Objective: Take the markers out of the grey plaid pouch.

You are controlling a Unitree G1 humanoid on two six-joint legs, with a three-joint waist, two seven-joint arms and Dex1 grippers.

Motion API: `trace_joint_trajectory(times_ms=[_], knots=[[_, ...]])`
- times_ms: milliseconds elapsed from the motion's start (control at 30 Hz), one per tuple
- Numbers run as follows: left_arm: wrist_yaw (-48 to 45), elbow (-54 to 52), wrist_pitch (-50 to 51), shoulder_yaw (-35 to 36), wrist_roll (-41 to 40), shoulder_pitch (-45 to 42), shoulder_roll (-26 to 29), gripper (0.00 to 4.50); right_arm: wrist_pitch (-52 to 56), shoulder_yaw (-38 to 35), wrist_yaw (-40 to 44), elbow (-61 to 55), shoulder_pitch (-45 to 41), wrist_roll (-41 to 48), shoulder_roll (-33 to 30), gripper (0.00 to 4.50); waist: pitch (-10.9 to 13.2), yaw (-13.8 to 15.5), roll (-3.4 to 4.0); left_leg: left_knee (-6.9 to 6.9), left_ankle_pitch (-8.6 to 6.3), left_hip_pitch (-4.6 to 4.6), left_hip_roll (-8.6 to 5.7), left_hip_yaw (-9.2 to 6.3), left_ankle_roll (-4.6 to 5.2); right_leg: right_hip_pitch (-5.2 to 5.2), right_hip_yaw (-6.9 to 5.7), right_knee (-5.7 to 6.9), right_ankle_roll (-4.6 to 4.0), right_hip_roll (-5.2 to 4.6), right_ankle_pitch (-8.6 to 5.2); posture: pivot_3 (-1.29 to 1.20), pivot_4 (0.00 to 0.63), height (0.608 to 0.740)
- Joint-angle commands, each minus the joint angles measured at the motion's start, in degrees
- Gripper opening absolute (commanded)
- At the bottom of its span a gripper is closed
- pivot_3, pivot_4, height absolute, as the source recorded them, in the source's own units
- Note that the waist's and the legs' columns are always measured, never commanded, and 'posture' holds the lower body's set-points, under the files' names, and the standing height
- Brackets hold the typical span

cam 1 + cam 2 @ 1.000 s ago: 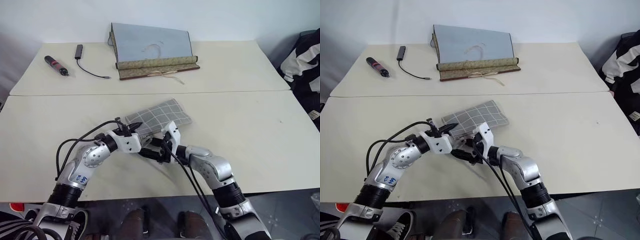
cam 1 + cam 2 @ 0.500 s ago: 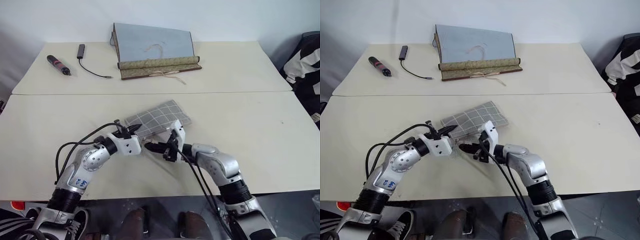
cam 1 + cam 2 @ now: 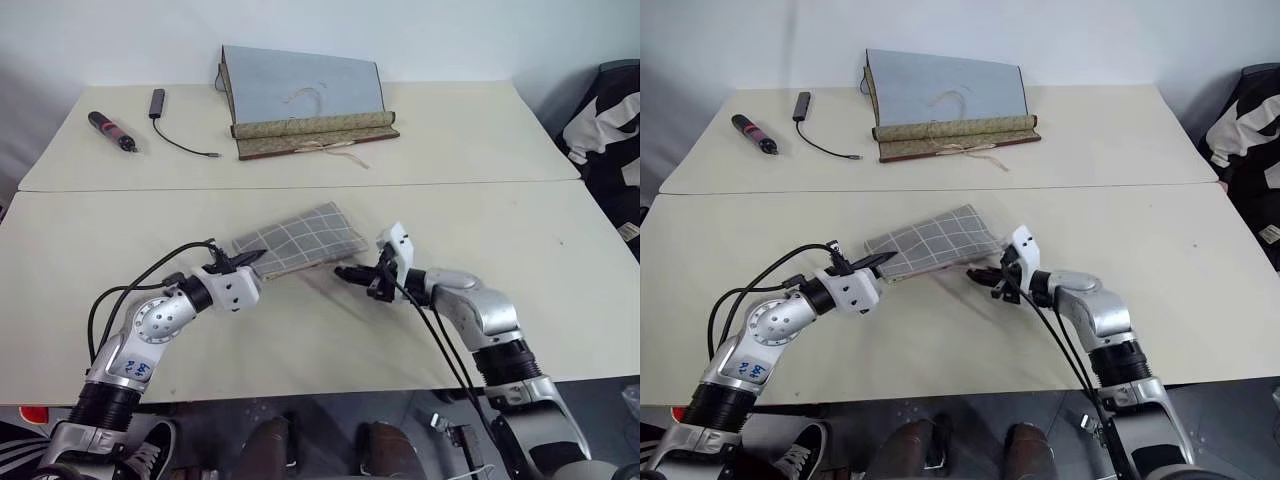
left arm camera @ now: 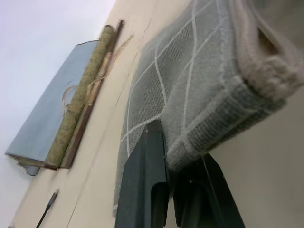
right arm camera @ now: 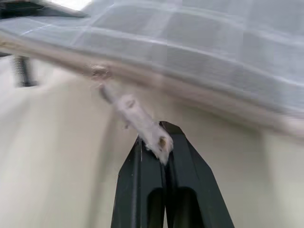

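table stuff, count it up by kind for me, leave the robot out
pouch: 1, grey plaid pouch
scroll mat: 1, grey-blue scroll mat at the far edge
pen-like tool: 1, black tool with red bands
cable: 1, black cable with a small plug
total: 4
No markers can be seen outside the pouch.

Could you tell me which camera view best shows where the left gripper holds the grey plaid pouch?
The left wrist view: the left gripper is shut on a corner edge of the grey plaid pouch, seen close up. The eye views show the whole pouch on the table; the right wrist view shows its long edge.
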Motion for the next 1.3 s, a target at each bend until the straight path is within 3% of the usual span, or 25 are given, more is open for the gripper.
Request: trace_joint_trajectory(times_ms=[33,167,367,467,667,800,900,1100,1300], knots=[[-0.6,-0.1,-1.5,4.9,-4.3,1.9,2.5,0.00,-6.6,-5.8,-1.9,7.8,-3.4,-3.1,-4.8,0.04,0.0,0.0,0.00,0.01,0.00,0.00,0.00,0.00,0.01,-0.01,0.00,0.00,0.00,0.00,0.00,0.00,0.150,0.740],[-1.8,0.6,-2.9,6.3,-6.7,3.9,3.7,0.00,-11.4,-5.8,-1.0,13.9,-5.0,-6.1,-7.2,0.04,0.0,0.0,0.00,0.00,0.00,0.00,0.04,-0.02,0.01,0.02,-0.03,-0.06,0.00,0.01,0.00,0.00,0.150,0.740],[-3.7,1.3,-1.3,7.3,-10.6,5.0,3.5,0.00,-13.1,-5.3,-0.6,13.9,-4.9,-6.9,-6.8,0.04,0.0,-0.3,0.00,0.00,0.03,0.00,0.04,0.01,0.05,0.03,-0.03,-0.04,0.00,0.01,0.00,0.00,0.150,0.740],[-6.5,-1.2,2.8,7.5,-16.6,5.2,2.0,0.00,-8.8,-5.2,4.0,10.1,-4.2,-3.8,-7.6,0.62,0.0,-0.5,0.00,0.01,0.03,0.00,0.05,0.00,0.05,0.04,-0.03,-0.04,0.00,0.01,0.00,0.00,0.150,0.740],[-13.1,-6.2,11.4,8.1,-24.3,6.5,2.3,0.00,-9.2,-4.9,10.1,4.4,-3.7,-6.1,-14.8,2.72,0.0,-0.3,0.04,0.07,0.01,-0.01,0.04,0.00,0.08,0.06,-0.02,-0.05,0.01,-0.01,0.01,0.00,0.150,0.740],[-15.5,-8.4,15.2,8.7,-26.3,6.4,2.5,0.00,-5.1,-7.9,10.9,-4.0,-5.8,-0.6,-14.8,2.72,0.0,-0.1,0.05,0.09,-0.05,0.00,0.06,0.00,0.04,0.07,-0.02,-0.12,0.02,0.00,0.01,0.00,0.150,0.740],[-15.9,-9.2,17.6,9.0,-27.8,4.7,1.5,0.00,0.8,-7.3,10.6,-14.6,-6.7,5.0,-11.7,2.12,0.0,-0.7,0.05,0.09,-0.12,0.00,0.22,0.02,-0.12,0.06,-0.03,-0.17,-0.05,0.07,0.05,0.00,0.150,0.740],[-15.8,-9.7,17.7,8.4,-26.6,1.8,-0.1,0.00,4.2,-1.2,7.0,-25.5,-7.1,4.9,-7.0,0.01,0.0,-0.8,0.05,0.12,-0.13,-0.01,0.23,0.03,-0.03,0.09,-0.17,-0.17,-0.08,0.11,0.07,0.00,0.150,0.740],[-16.0,-9.9,18.2,7.4,-25.8,0.5,-1.6,0.00,-0.8,3.2,8.7,-24.0,-6.2,-0.8,-9.0,0.01,0.0,0.1,0.05,0.33,-0.21,-0.04,0.20,0.07,0.05,0.12,-0.14,-0.15,-0.03,0.09,0.10,0.00,0.150,0.740]])
